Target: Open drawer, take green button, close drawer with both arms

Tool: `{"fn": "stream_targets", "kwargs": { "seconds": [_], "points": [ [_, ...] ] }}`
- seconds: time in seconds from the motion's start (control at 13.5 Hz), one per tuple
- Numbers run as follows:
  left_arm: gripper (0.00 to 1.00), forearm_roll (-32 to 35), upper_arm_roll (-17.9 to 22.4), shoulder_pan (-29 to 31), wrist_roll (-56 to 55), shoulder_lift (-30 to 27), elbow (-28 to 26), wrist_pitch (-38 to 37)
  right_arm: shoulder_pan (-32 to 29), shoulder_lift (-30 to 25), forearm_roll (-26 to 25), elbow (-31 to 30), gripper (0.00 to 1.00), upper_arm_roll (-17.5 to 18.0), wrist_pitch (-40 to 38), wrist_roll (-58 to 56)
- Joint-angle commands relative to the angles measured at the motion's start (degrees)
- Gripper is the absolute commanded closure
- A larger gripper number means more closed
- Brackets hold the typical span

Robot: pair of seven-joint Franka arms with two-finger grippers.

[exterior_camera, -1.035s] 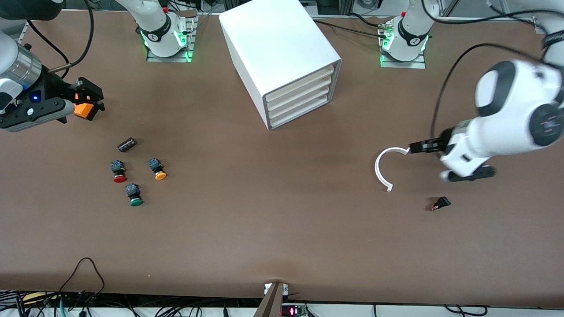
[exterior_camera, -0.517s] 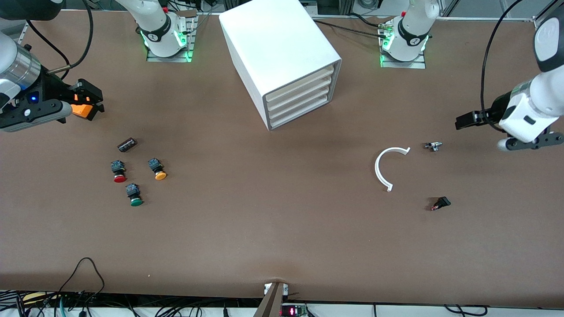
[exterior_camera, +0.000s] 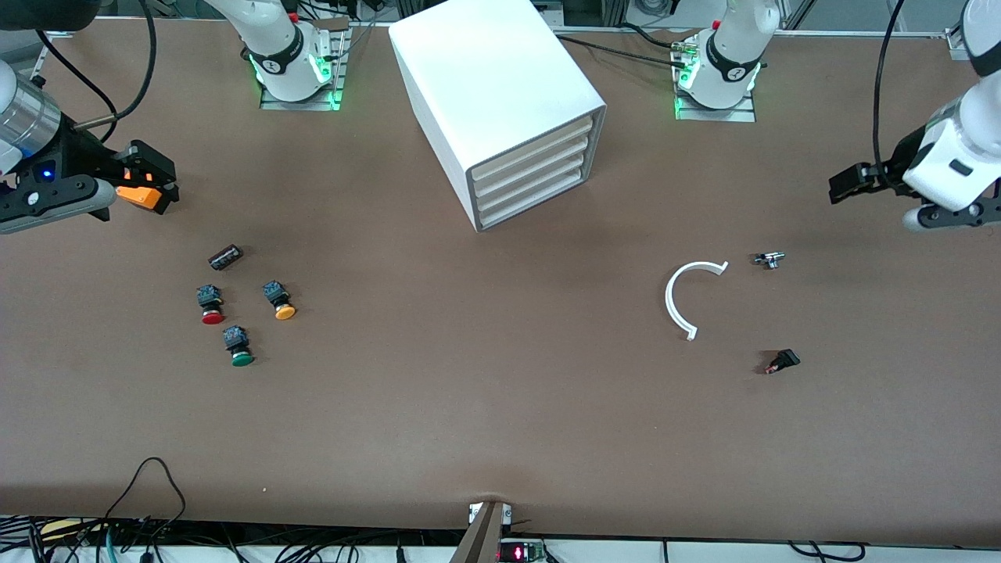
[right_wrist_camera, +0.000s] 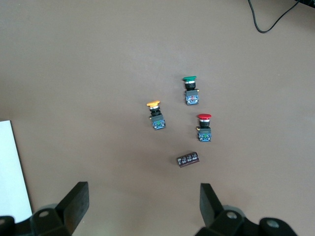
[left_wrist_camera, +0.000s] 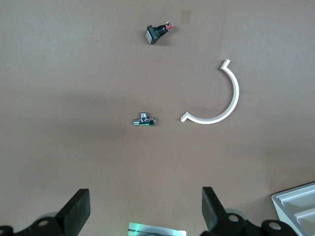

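The white four-drawer cabinet (exterior_camera: 500,86) stands at the middle of the table near the robots' bases. Its third drawer from the top (exterior_camera: 532,182) is shut, like the other three. The green-capped button (exterior_camera: 238,348) stands on the table toward the right arm's end and also shows in the right wrist view (right_wrist_camera: 190,88). My right gripper (exterior_camera: 150,186) hovers open and empty over bare table, apart from the buttons, its jaws wide (right_wrist_camera: 142,206). My left gripper (exterior_camera: 848,184) hovers open and empty over the left arm's end of the table (left_wrist_camera: 145,211).
A red-capped button (exterior_camera: 210,305), an orange-capped button (exterior_camera: 279,301) and a dark cylinder (exterior_camera: 225,256) lie beside the green one. A white C-shaped ring (exterior_camera: 688,301), a small metal part (exterior_camera: 770,259) and a small black switch (exterior_camera: 782,361) lie toward the left arm's end.
My left gripper has pulled back from the white ring's end toward the table's edge at its own end. The small metal part now shows there. My right gripper has drifted slightly outward.
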Motion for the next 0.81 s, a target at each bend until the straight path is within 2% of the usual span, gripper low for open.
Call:
{"fn": "stream_targets", "kwargs": {
  "seconds": [0.0,0.22,0.52,0.74],
  "points": [
    [0.00,0.7,0.9,0.0,1.9,-3.7,-1.7,-0.9,-0.9,1.0,1.1,1.5,0.00,0.3,-0.5,0.0],
    [0.00,-1.4,1.9,0.0,2.2,-4.2,-1.7,-1.0,-1.0,1.0,1.1,1.5,0.00,0.3,-0.6,0.0],
    [0.00,-3.2,2.0,-0.1,3.8,-3.4,-1.6,5.1,-1.0,1.0,1.1,1.5,0.00,0.3,-0.5,-0.2],
    [0.00,-3.2,2.0,-0.1,4.5,-3.0,-1.6,5.9,-1.1,1.1,1.1,1.5,0.00,0.2,-0.4,-0.3]
  ]
}}
